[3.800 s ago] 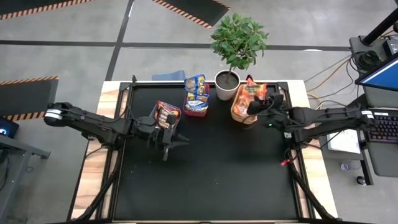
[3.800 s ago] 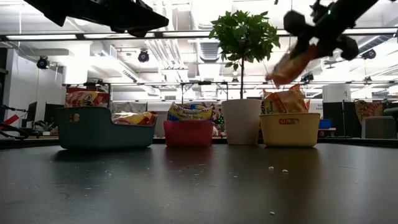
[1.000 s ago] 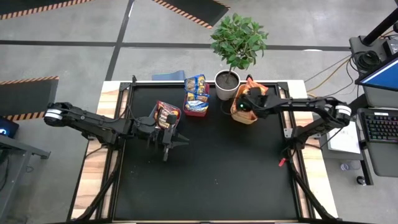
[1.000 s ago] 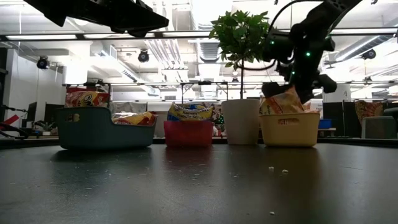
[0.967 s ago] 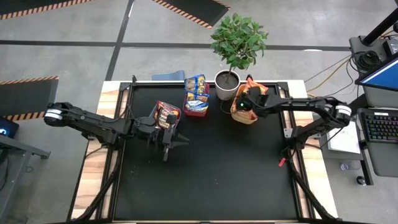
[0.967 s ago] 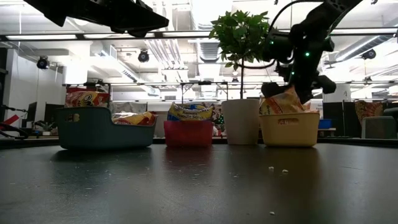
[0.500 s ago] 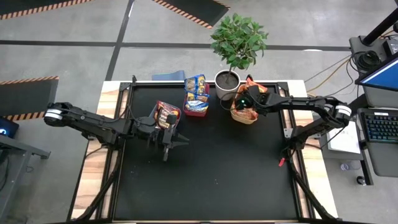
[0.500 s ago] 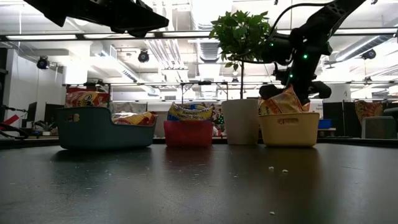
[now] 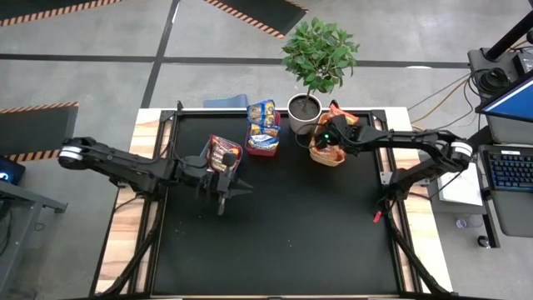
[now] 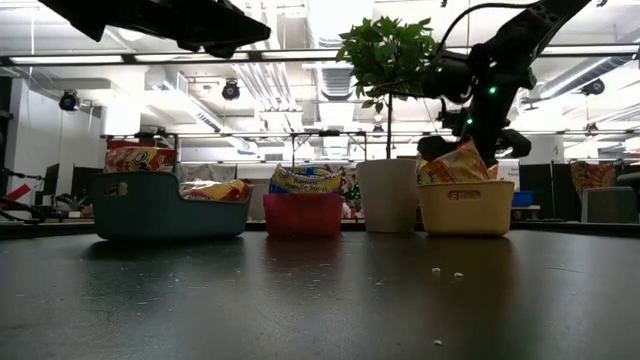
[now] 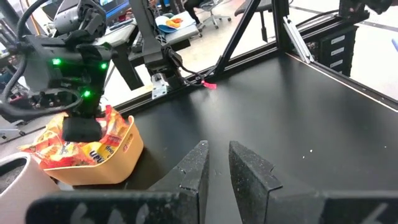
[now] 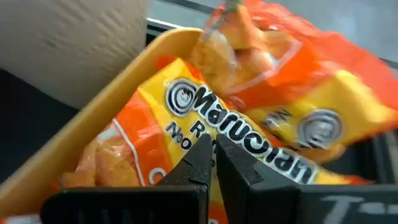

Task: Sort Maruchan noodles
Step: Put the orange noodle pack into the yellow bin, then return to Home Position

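Orange-yellow Maruchan packets (image 12: 249, 137) fill the pale orange bin (image 9: 320, 155) at the table's far right. My right gripper (image 9: 326, 138) is shut and lowered into that bin, among the packets (image 10: 455, 162). Red-maroon packets (image 9: 223, 151) lie in the teal bin (image 10: 165, 205), and blue-yellow ones (image 9: 263, 117) in the red bin (image 10: 303, 215). My left gripper (image 9: 222, 200) hovers just near of the teal bin, empty, with a narrow gap between its fingers (image 11: 198, 169). My right gripper has its shut fingertips (image 12: 205, 152) against the printed face of the top orange-yellow packet (image 12: 186, 115) in the orange bin. It comes slanting down from above and the right. Nothing shows between the fingers. The packet lies on the others in the bin.
A white pot (image 9: 304, 112) with a green plant stands between the red and orange bins, close to my right gripper. The black table top (image 9: 291, 233) nearer the camera holds only small crumbs (image 10: 445, 272). The three bins line the far edge.
My right gripper, down in the orange bin, has barely moved, staying low over the packets with its fingers together. The left arm has kept still.
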{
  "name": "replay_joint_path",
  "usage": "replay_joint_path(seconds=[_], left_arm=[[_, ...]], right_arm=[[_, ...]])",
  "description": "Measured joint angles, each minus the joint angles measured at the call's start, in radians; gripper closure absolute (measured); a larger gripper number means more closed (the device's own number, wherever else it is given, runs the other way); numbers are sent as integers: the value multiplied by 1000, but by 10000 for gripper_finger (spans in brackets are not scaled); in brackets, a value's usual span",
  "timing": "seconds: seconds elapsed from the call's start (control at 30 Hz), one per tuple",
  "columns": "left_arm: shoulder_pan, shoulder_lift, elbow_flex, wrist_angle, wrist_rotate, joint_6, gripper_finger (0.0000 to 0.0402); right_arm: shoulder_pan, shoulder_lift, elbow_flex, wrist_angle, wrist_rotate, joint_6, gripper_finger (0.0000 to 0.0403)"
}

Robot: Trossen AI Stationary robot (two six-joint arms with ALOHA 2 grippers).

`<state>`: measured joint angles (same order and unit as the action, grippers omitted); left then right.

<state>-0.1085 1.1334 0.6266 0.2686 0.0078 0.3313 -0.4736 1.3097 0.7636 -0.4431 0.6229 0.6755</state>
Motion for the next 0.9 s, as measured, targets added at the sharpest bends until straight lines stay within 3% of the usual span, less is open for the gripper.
replay_joint_path(seconds=[0.27, 0.5, 0.7, 0.83, 0.9], left_arm=[[0, -145, 0, -165, 0, 16, 357], [0, -365, -32, -314, 0, -1, 357], [0, -569, -144, -295, 0, -24, 357], [0, -685, -229, -209, 0, -30, 357], [2, -743, -261, -204, -8, -26, 357]], right_arm=[[51, -205, -3, -38, -2, -92, 391], [225, -363, -39, 10, -13, -306, 390], [336, -505, -205, 290, -202, -523, 390], [336, -591, -348, 543, -363, -616, 390], [336, -628, -413, 634, -388, -650, 390]])
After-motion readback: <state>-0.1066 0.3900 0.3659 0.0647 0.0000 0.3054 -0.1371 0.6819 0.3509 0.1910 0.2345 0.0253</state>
